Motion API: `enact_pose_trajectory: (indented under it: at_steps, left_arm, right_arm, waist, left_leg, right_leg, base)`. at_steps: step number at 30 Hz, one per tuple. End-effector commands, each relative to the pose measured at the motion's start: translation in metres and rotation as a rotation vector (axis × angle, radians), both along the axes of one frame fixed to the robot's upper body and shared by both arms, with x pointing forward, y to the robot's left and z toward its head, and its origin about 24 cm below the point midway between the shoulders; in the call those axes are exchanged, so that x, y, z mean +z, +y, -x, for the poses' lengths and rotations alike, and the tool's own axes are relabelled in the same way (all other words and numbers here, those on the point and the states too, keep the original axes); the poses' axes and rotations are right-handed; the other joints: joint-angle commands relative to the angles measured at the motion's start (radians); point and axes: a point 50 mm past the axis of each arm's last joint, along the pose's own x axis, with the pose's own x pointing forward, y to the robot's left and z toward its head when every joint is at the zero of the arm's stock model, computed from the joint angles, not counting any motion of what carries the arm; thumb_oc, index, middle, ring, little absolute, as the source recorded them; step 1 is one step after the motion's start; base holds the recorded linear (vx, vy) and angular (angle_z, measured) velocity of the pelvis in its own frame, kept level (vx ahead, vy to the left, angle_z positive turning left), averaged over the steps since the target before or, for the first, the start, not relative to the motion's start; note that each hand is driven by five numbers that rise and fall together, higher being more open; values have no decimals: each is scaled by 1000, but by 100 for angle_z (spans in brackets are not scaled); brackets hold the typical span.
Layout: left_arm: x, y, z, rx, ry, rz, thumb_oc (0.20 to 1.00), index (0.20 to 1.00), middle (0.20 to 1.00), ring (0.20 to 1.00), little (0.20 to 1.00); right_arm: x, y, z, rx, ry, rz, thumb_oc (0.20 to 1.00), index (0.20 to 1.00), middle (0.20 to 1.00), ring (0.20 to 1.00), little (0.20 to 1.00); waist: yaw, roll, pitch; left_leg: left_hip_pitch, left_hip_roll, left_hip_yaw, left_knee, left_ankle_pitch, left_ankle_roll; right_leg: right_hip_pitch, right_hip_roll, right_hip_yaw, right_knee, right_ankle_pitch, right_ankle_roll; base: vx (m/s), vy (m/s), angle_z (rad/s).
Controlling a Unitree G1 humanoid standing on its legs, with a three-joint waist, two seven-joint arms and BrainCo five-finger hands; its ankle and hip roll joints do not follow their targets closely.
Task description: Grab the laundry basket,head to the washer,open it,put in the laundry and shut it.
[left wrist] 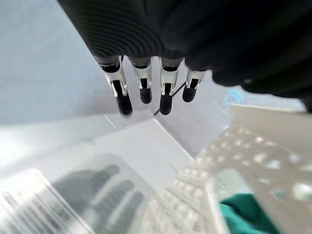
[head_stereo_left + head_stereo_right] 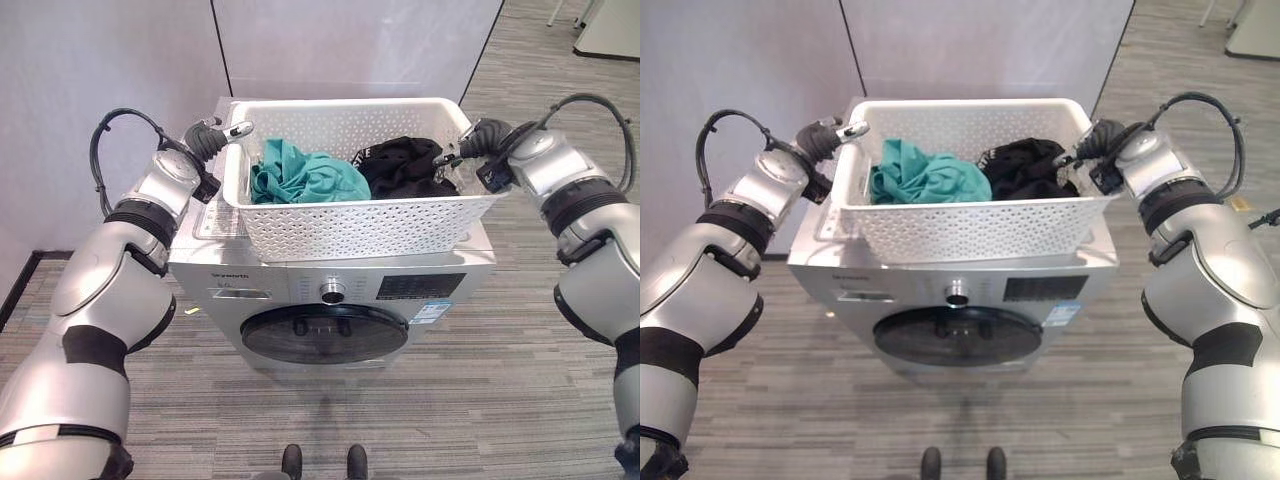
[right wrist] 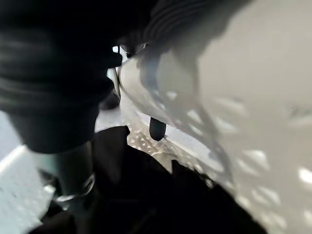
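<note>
the white laundry basket (image 2: 350, 215) sits on top of the washer (image 2: 330, 290), with a green cloth (image 2: 305, 180) and a black cloth (image 2: 405, 165) inside it. the robot stands right in front of the washer, so the walk there looks done. the left hand (image 2: 215, 135) is at the left end of the basket, by its rim. in the left wrist view its fingers (image 1: 146, 85) hang out straight over the washer top and hold nothing, so this hand looks let go. the right hand (image 2: 470, 140) is at the right end of the basket. in the right wrist view the fingers are spread by the basket rim above the black cloth, so this hand looks let go too. the round door (image 2: 325, 335) on the front of the washer is closed. what is left, it seems, is to open the door, put the green and black cloths inside, and shut the door again.
</note>
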Motion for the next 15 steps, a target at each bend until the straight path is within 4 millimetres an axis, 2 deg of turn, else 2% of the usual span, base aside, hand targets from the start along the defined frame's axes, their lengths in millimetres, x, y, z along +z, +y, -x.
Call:
enact_pose_trajectory:
  at_steps: [1, 8, 15]
  left_arm:
    - [54, 31, 8, 142, -151, -227, 1000, 1000, 1000, 1000, 1000]
    - [47, 71, 22, 224, -157, -174, 1000, 1000, 1000, 1000, 1000]
    - [42, 113, 41, 316, -144, -148, 1000, 1000, 1000, 1000, 1000]
  right_arm:
    - [54, -15, 6, -60, -139, 148, 1000, 1000, 1000, 1000, 1000]
    - [72, -43, 19, -133, -175, 364, 1000, 1000, 1000, 1000, 1000]
    - [73, -68, 31, -192, -167, 457, 1000, 1000, 1000, 1000, 1000]
  waist:
    - [11, 9, 25]
    - [0, 5, 10]
    - [-4, 10, 1]
  left_leg:
    - [40, 35, -23, -3, -45, -45]
    - [59, 41, -25, -5, -55, -45]
    - [75, 44, -26, -4, -58, -46]
  right_leg:
    - [27, -63, -7, -3, -26, 118]
    - [44, -59, -14, -3, -35, 114]
    - [59, -58, -19, -3, -45, 109]
  base:
    - [0, 0, 0]
    - [4, 0, 0]
    - [-1, -1, 1]
